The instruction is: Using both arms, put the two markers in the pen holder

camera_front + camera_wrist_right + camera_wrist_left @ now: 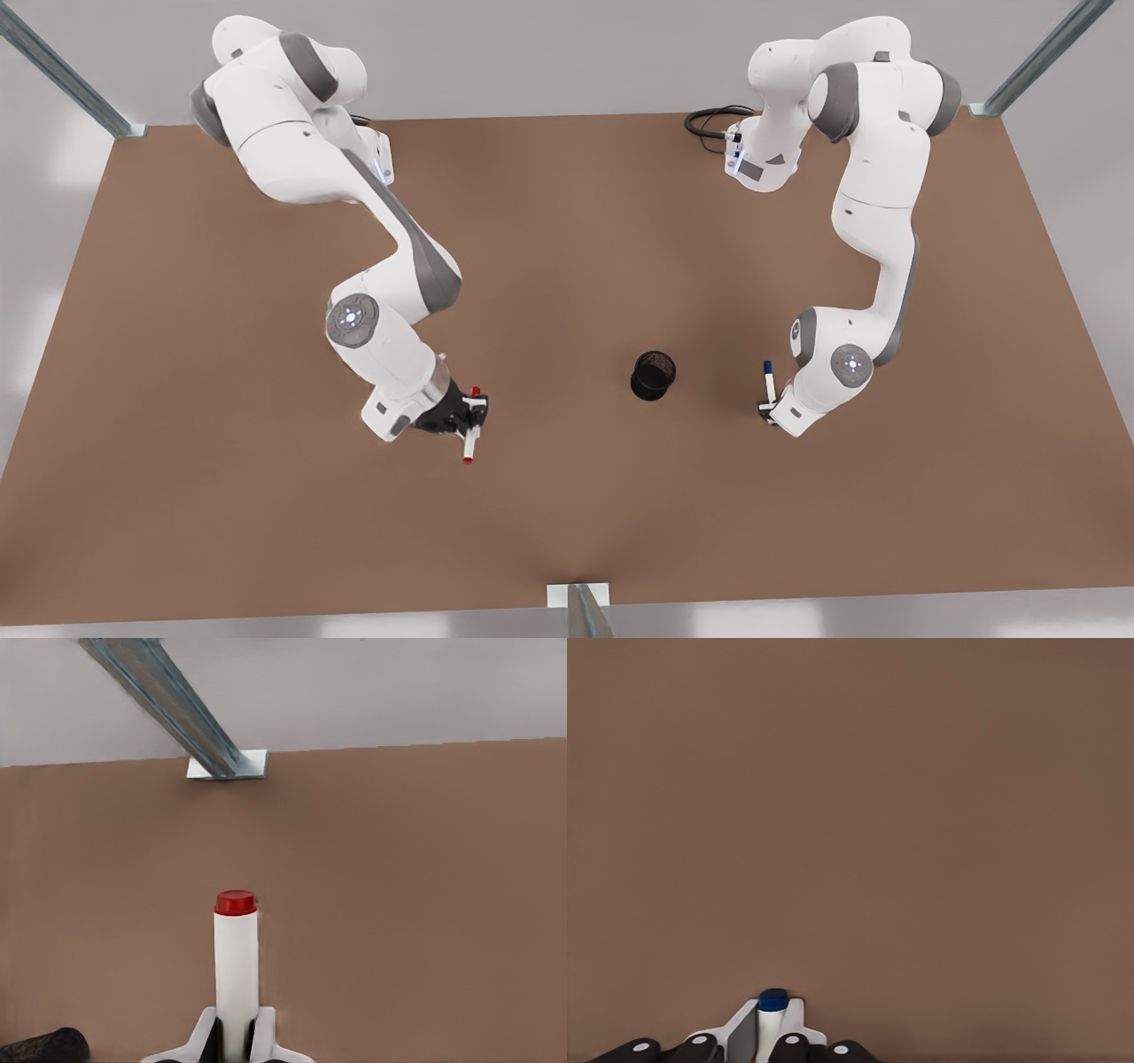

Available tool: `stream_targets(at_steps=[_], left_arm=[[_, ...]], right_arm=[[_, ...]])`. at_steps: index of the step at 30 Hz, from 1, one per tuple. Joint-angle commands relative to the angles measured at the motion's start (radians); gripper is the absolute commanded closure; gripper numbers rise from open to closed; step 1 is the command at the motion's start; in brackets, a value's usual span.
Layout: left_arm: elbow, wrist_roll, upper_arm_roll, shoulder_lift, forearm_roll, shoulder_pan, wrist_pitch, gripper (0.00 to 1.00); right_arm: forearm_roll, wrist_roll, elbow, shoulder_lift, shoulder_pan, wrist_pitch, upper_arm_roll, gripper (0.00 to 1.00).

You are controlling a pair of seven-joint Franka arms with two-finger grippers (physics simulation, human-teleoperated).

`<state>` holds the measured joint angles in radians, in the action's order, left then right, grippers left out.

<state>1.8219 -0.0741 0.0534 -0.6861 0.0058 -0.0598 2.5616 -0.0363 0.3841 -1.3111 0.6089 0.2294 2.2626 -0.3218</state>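
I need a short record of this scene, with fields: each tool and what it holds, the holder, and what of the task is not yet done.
left tool: at the front view's right, shut on the blue marker
right tool: at the front view's left, shut on the red marker
pen holder: upright on the brown table, between the two arms, apart from both
markers in holder: none seen
remaining: both markers not yet brought to the holder

Soft even light, faint diffuse shadows.
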Motion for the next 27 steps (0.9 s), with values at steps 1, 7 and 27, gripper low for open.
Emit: stream_targets(at_steps=[1, 7, 27], left_arm=[[-0.001, 0.0, 0.0, 0.005, -0.007, 0.0, -0.007, 0.78], [-0.021, -0.036, 0.002, 0.06, -0.007, -0.006, -0.096, 0.79], [-0.19, -0.004, 0.065, 0.244, -0.043, -0.034, -0.615, 0.79]], right_arm=[[-0.046, 0.122, 0.012, 0.0, 0.077, 0.141, 0.003, 0.77], [-0.174, 0.168, 0.151, 0.144, 0.318, 0.469, 0.035, 0.77], [-0.183, 0.188, 0.32, 0.465, 0.699, 0.793, 0.464, 0.76]])
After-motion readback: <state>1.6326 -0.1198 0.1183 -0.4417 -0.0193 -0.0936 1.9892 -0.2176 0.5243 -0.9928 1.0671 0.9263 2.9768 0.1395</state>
